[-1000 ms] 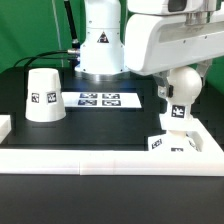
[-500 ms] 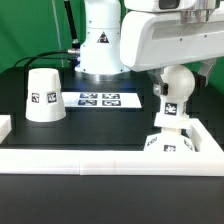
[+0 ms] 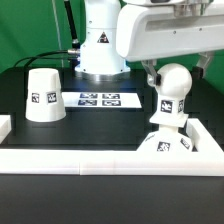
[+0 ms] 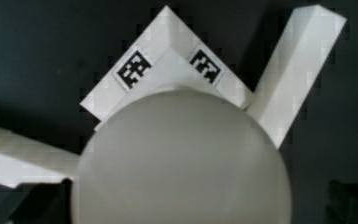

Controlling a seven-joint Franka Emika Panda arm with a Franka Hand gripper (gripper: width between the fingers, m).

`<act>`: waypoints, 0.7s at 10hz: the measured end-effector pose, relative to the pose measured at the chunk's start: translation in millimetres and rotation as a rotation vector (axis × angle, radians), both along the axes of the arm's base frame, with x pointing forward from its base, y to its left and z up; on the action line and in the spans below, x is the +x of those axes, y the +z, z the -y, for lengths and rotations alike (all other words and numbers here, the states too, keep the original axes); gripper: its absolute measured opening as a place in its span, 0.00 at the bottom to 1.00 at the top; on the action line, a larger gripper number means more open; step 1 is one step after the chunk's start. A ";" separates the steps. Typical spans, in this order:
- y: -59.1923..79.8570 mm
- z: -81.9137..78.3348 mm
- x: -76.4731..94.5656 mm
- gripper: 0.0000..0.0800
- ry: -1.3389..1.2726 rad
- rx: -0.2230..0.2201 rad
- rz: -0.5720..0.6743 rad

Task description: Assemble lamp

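The ball-shaped white bulb (image 3: 172,92) stands upright on the low sloped base (image 3: 165,144) at the front of the exterior view's right, and its square tag faces the camera. My gripper (image 3: 174,68) hangs just over the bulb's top, open, with a finger on either side, one still against it. In the wrist view the bulb (image 4: 185,155) fills the middle, and the base's tagged face (image 4: 167,65) shows beyond it. The dark fingertips (image 4: 30,205) sit at the picture's corners. The cone-shaped shade (image 3: 43,95) rests on the black table at the exterior view's left.
The marker board (image 3: 100,99) lies flat behind the middle of the table. A white raised rail (image 3: 90,160) runs along the front edge and turns up the right side beside the base. The robot's white body (image 3: 100,45) stands at the back.
The jaws have spread wider and the hand has risen, letting go of the bulb and uncovering more of it. The bulb now stands on the base. The shade has not moved.
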State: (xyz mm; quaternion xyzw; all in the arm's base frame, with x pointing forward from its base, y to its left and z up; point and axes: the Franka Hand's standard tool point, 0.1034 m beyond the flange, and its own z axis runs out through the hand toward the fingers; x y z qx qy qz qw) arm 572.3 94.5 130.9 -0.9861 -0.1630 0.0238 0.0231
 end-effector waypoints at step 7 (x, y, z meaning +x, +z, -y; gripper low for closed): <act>7.1 10.6 -19.7 0.87 -0.048 -0.005 -0.011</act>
